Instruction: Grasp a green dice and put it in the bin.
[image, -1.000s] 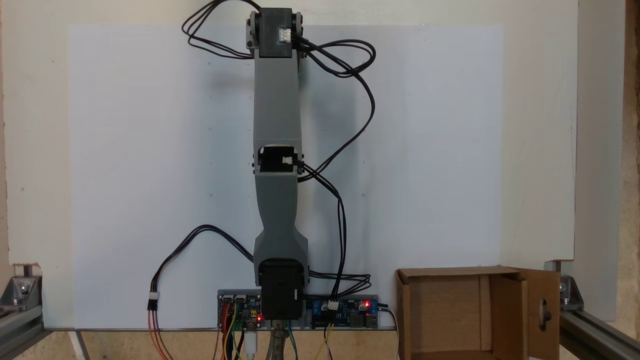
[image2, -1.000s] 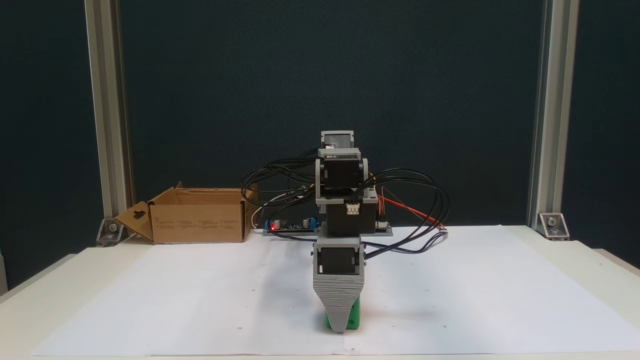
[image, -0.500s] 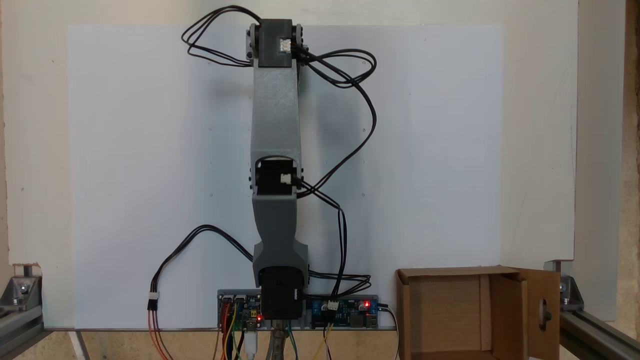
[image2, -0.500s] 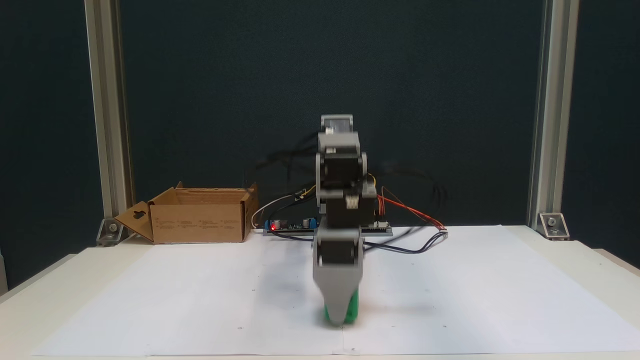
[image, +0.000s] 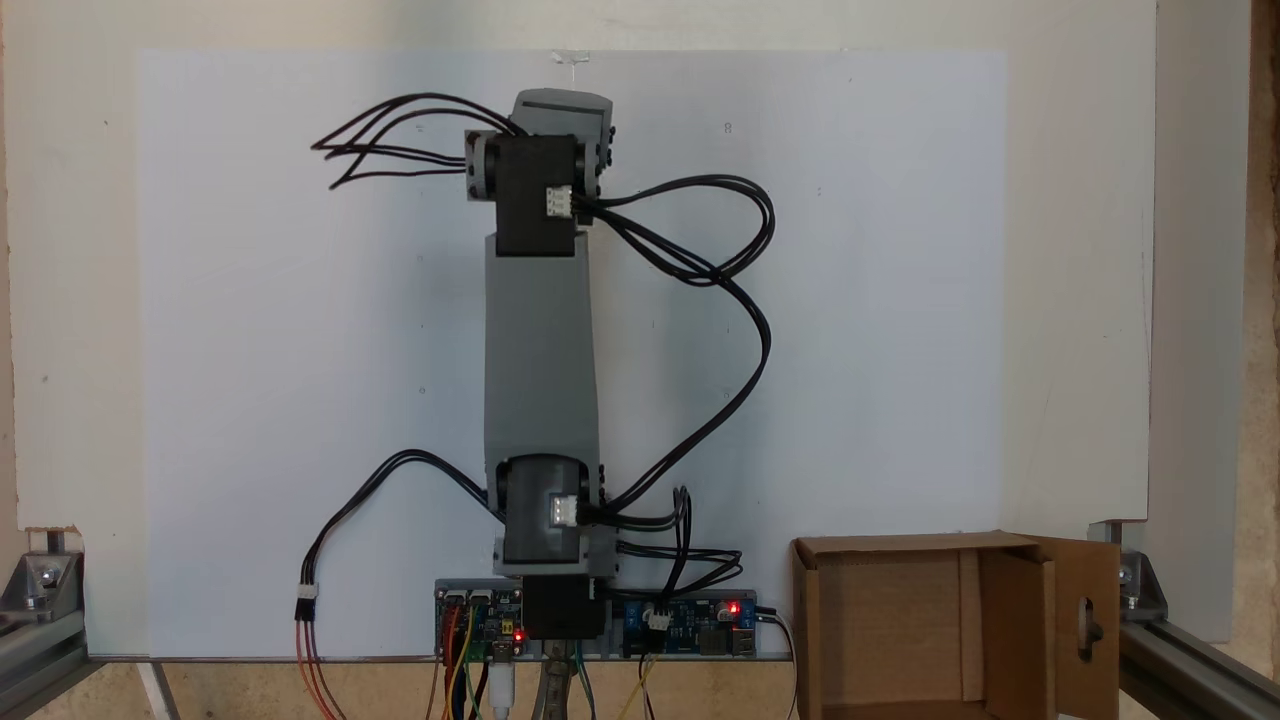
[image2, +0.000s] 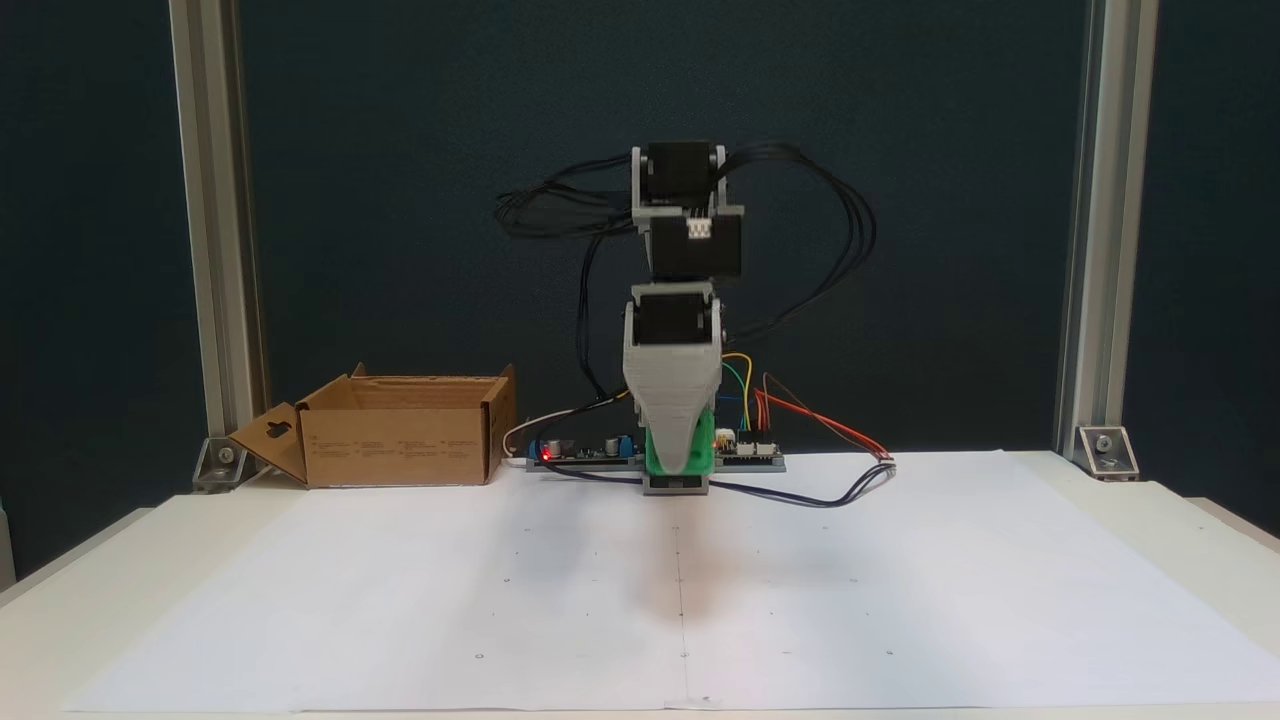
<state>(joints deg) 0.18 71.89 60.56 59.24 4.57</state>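
The worktop (image2: 1150, 520) is carrying a wide white paper sheet (image2: 400, 600), lying bare across its width in both fixed views, with aluminium posts (image2: 215, 250) standing at the 2 back corners. The bin (image2: 400, 432) is sitting at the back edge, left of the arm base in the front-facing fixed view, top open, keyhole flap (image2: 268, 440) hanging outward. The arm (image: 540, 350) is reaching along the sheet's midline. The pincer (image2: 678, 455) is hanging well above the paper, clenched around the green dice (image2: 700, 450), which is showing on either side of the grey front jaw. From above, the wrist is hiding both pincer and dice. The pips are too small to make out.
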